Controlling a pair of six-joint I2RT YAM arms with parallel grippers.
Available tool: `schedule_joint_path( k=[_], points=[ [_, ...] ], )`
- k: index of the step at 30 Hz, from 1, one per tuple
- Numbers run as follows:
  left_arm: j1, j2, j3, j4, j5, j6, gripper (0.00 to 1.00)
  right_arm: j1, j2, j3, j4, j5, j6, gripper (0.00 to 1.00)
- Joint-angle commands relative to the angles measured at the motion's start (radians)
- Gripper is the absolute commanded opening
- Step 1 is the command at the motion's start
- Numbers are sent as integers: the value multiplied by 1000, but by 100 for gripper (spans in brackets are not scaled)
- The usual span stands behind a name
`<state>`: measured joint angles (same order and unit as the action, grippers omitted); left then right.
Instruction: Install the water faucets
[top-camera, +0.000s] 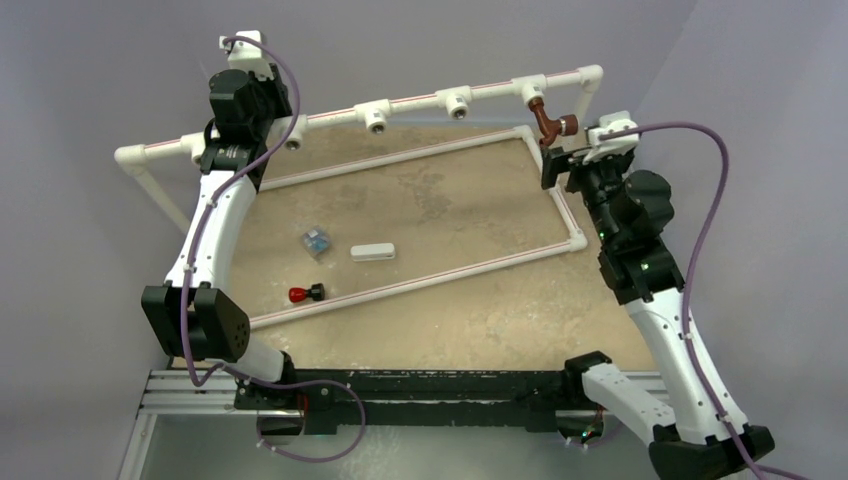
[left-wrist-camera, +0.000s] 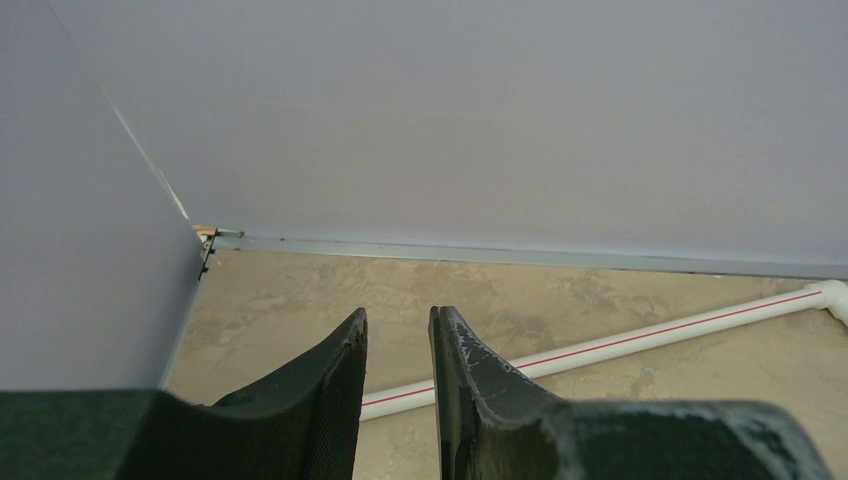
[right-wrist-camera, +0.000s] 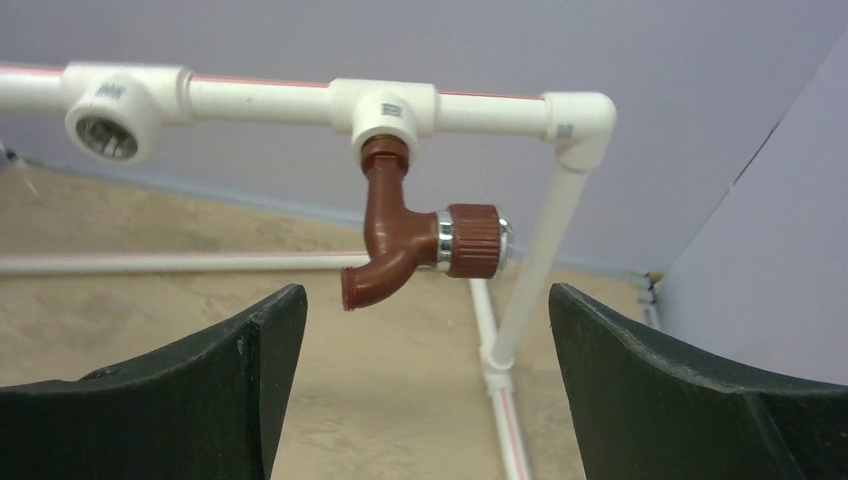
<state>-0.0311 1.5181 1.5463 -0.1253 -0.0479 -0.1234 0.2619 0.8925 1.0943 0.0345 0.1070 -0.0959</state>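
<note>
**Overhead view.** My right claw (top-camera: 560, 166) sits at the upper right of the frame, just below the faucet (top-camera: 549, 122). The faucet hangs from the last tee (top-camera: 531, 90) of the white rail (top-camera: 410, 100), beside the corner elbow. My left arm (top-camera: 215, 230) reaches to the upper left, at the rail's other end. On the table (top-camera: 450, 200), left of centre, lie a white block (top-camera: 372, 252) and a small bluish piece (top-camera: 316, 241). Lower left of these is a red-and-dark piece (top-camera: 305, 294), too small for me to tell what kind.

**Right wrist view.** The faucet (right-wrist-camera: 410, 245) is at centre, with its stem up in the tee (right-wrist-camera: 385, 108), its spout curving down to the left and its ribbed knob to the right. My right claw (right-wrist-camera: 425, 292) is wide, and its fingers (right-wrist-camera: 240, 370) stand at either side, lower in the frame and apart from the faucet. An open tee (right-wrist-camera: 110, 110) shows at upper left.

**Left wrist view.** My left claw (left-wrist-camera: 398, 322) is narrow, with a slim gap between the fingers and nothing held. It faces the wall, above a white pipe (left-wrist-camera: 620, 345) on the table.
</note>
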Motion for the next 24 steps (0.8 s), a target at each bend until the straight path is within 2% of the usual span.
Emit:
schedule_joint_path(
  k=[1,7,14,24],
  points=[
    [-15,17,-38,-83,32,-12,28,73,34,60,-92,-31,-348,92],
    [-15,18,-37,-83,34,-12,28,180,84,73,-144,115,-632,91],
    [-15,22,-36,-83,33,-11,28,216,73,-83,131,377,-1022,95],
    [-15,22,-35,-85,31,-10,28,230,141,-163,484,433,-1269,95]
  ],
)
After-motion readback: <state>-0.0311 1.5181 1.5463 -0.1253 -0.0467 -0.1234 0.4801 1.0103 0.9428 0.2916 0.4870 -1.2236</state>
